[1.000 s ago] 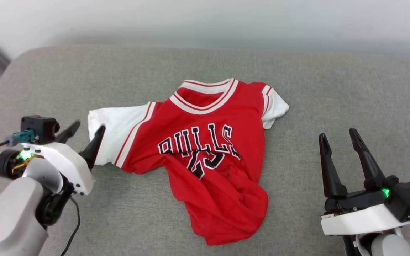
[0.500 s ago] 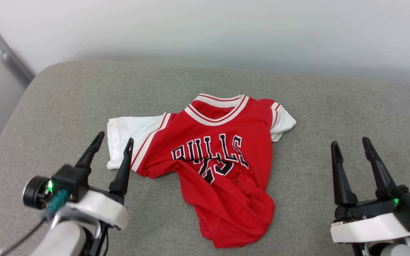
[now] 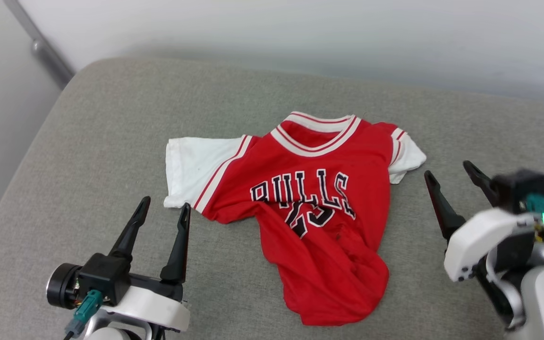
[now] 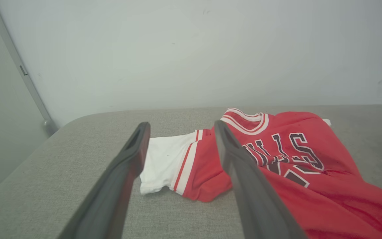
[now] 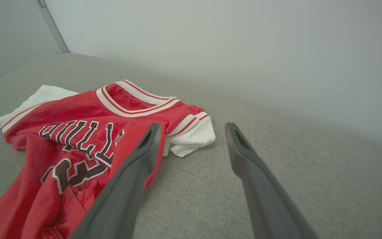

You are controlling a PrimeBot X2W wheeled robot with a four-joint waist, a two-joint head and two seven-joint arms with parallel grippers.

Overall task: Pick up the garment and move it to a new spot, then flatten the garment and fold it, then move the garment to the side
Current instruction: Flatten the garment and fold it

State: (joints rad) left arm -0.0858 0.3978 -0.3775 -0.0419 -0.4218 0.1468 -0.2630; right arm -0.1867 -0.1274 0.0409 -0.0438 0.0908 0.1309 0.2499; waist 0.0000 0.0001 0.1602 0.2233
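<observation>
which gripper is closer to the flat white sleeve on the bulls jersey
Left. The left gripper is at the near edge of the flat white sleeve; the right gripper is across the jersey, beside the other sleeve.

I read my left gripper (image 4: 181,123) with jaws spread, nothing between them. Beyond them the garment (image 4: 277,159) lies rumpled on the grey fabric surface (image 4: 78,139). Its white sleeve (image 4: 164,156) shows between the jaws and its red body extends right. A pale wall (image 4: 177,49) stands behind.

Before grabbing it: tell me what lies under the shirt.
The shirt lies on the grey cushion, which shows all round its edges. Nothing sticks out from beneath. Directly under the cloth is covered; the bunched lower part could hide something small.
</observation>
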